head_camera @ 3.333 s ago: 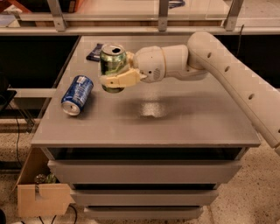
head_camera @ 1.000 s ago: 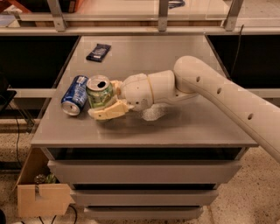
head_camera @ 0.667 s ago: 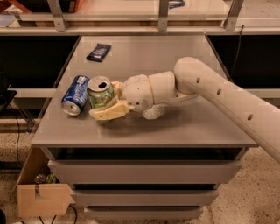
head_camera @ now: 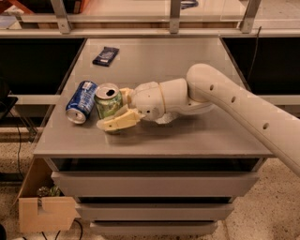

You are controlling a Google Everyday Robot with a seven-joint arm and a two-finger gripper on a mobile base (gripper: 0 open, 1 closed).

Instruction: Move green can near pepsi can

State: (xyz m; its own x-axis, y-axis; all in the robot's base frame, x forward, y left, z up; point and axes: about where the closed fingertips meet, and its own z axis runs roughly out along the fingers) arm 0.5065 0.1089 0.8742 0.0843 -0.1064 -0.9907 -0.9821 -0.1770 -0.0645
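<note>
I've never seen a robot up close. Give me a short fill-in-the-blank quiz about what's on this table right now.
1. The green can stands ____ on the table.
2. The blue pepsi can, right beside it, lies on its ____.
3. The gripper has let go of the can whose colour is ____.

Missing words: upright; side; green.

Robotics laboratory or test area. A grey work table (head_camera: 197, 136) with drawers (head_camera: 154, 183) stands on a speckled floor (head_camera: 265, 220). Metal railing posts (head_camera: 175, 14) at 12 o'clock, a cardboard box (head_camera: 44, 214) at 7 o'clock, loose cables (head_camera: 18, 154) at 9 o'clock. The gripper (head_camera: 112, 108), toward the tabletop's 9 o'clock, has let go of the green can (head_camera: 107, 106).
</note>
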